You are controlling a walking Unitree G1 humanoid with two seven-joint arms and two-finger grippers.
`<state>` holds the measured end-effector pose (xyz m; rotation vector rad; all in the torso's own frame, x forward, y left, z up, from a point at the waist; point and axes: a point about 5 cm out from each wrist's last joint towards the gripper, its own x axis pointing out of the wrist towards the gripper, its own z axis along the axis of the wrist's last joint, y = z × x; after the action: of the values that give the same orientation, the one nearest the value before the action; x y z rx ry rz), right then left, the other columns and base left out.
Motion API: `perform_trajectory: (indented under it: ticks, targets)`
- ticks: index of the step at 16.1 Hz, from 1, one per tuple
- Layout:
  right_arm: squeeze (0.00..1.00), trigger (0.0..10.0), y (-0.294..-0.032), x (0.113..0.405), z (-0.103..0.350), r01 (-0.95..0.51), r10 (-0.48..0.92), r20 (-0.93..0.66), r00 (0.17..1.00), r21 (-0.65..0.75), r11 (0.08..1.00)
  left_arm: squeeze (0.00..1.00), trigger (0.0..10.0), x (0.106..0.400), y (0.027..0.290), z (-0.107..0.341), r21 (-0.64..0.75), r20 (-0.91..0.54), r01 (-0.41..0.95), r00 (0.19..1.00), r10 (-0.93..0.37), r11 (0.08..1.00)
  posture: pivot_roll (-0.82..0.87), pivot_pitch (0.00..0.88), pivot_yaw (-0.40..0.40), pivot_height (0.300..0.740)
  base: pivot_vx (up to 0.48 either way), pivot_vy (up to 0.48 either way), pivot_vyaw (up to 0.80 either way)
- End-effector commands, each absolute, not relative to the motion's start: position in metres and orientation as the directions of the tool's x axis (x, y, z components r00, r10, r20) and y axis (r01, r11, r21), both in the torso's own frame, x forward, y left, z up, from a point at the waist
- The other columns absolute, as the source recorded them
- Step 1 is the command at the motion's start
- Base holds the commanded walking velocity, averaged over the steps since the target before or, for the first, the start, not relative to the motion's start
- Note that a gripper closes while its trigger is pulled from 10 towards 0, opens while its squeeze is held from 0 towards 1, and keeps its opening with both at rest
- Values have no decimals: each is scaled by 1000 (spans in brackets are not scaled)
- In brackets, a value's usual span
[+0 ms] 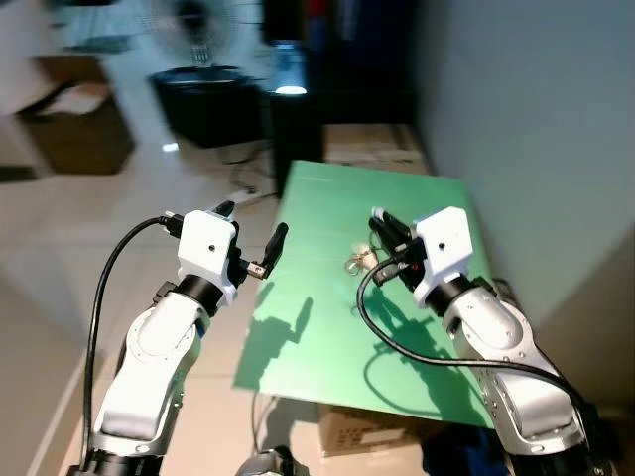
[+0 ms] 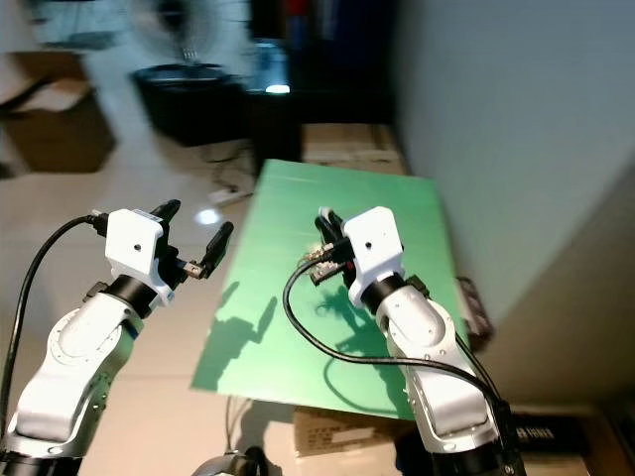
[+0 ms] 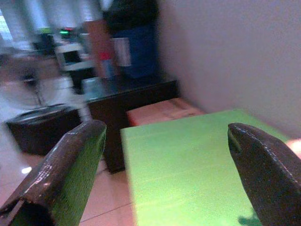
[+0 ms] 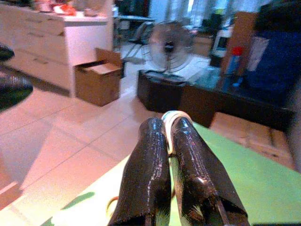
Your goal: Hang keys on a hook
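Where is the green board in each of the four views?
Left eye view: the green board lies in the centre, between both arms.
Right eye view: centre, slightly further left.
Left wrist view: lower half, between the left end effector's open fingers.
Right wrist view: bottom right, behind the shut right end effector.
Shared landmark: the standing fan.
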<state>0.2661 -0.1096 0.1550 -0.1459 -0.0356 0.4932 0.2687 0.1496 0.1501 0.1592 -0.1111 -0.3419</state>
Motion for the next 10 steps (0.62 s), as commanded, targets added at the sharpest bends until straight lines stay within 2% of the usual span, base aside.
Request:
perform_trajectory:
  ticks: [1, 5, 9, 10]
  targets:
    - [0, 10000, -111, 267, 151, -459, 460, -26, 887, -152, 875, 0, 10000, 271, 153, 146, 187, 74, 279, 952, -296, 942, -58, 0, 27, 740, 0, 0, 800]
    - [0, 10000, -121, 269, 138, -393, 389, -59, 919, -132, 910, 0, 10000, 275, 162, 136, 155, 39, 133, 989, -140, 979, -45, 0, -1, 740, 0, 0, 798]
    - [0, 10000, -133, 259, 122, -397, 388, -93, 917, -103, 912, 0, 10000, 262, 154, 121, 225, 18, 190, 980, -199, 956, -26, 0, 5, 740, 0, 0, 798]
    - [0, 10000, -134, 260, 124, -396, 389, -90, 917, -95, 913, 0, 10000, 261, 148, 129, 238, 44, 221, 970, -237, 946, -12, 0, 4, 740, 0, 0, 800]
